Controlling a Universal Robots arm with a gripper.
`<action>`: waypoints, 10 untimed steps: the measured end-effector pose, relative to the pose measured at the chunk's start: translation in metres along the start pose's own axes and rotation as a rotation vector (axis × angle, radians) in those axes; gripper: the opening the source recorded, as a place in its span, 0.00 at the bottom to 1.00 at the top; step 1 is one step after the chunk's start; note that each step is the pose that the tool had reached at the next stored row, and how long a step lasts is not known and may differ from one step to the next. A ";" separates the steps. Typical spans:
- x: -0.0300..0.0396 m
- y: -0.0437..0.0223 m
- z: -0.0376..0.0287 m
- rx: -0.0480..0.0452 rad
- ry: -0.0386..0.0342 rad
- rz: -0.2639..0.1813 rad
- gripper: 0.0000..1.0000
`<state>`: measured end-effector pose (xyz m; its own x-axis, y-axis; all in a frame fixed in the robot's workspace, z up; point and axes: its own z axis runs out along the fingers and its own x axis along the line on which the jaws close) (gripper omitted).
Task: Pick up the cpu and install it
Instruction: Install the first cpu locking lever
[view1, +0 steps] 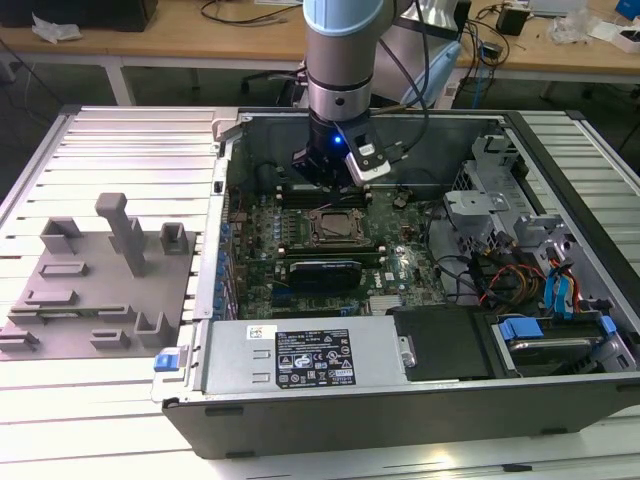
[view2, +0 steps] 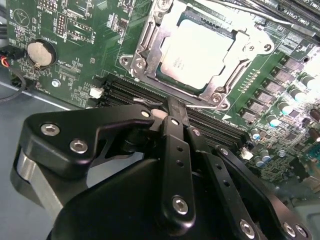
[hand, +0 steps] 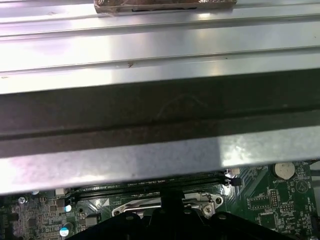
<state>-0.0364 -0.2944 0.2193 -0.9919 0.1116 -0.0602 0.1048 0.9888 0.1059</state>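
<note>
My gripper (view2: 172, 107), fingers closed and empty, hovers just beside the cpu (view2: 196, 51) seated in its motherboard socket (view2: 145, 35); I judge any release should lift straight up.

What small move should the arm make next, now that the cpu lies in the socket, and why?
Probably a short straight lift of the gripper. The cpu already lies flat inside the socket frame, apart from the gripper, which hangs close over the memory slots beside it. Rising straight should avoid brushing the board.
</note>
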 end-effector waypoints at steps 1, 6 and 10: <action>0.0001 0.0004 0.0006 0.0001 -0.0061 0.005 0.11; 0.0005 0.0019 0.0016 -0.0002 -0.0386 0.011 0.11; 0.0026 0.0061 0.0030 -0.0021 -0.0602 0.016 0.11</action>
<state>-0.0382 -0.2878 0.2168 -0.9840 0.1335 -0.1180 0.1207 0.9866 0.1094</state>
